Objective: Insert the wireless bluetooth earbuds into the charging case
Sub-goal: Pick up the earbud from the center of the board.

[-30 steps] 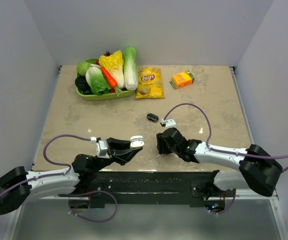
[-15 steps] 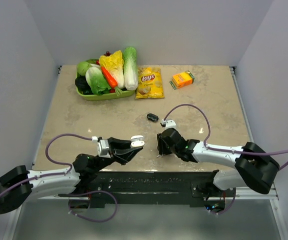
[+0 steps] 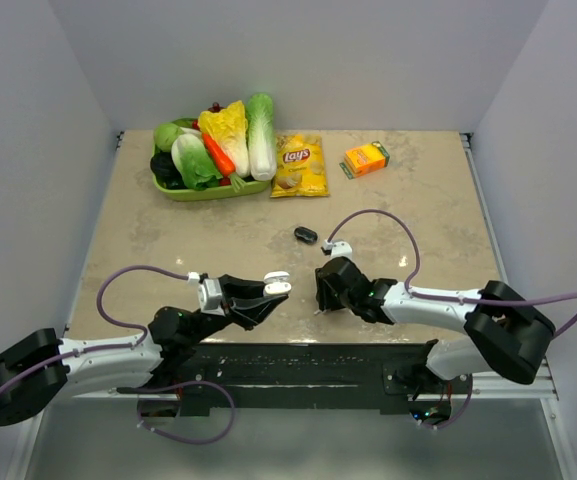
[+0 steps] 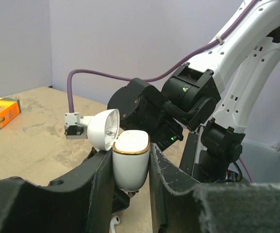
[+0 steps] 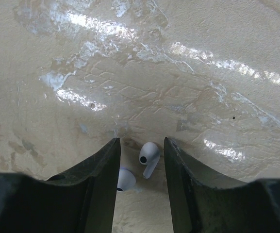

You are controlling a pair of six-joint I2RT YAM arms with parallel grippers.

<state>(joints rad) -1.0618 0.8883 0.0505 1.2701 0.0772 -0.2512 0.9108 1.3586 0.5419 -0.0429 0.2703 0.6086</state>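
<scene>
Top external: the left gripper [image 3: 274, 286] is held high over the near edge of the table [image 3: 418, 200], pinching the white charging case [image 3: 276, 284]. The right gripper [image 3: 320, 303] is just to its right, nose down at the tabletop. The earbuds are too small to make out here; probably they lie under that gripper.

Left wrist: the charging case [image 4: 130, 165] stands upright, clamped on both sides by the fingers. Its gold-rimmed mouth faces up and the lid [image 4: 105, 129] is tipped back. The right arm's wrist is close behind it.

Right wrist: the right gripper [image 5: 141, 145] has its jaws spread, not yet touching anything. A white earbud [image 5: 148, 156] lies flat on the table between them, closer to the finger on the view's right. Its stem points back toward the wrist, so the long axis runs along the fingers and the jaws would close across its narrow width. A second earbud [image 5: 125, 180] sits further back, half hidden by the finger on the view's left.

Judgement: the right arm does the pick and the case waits a short carry to the left. The closing jaw may nudge the second earbud.
</scene>
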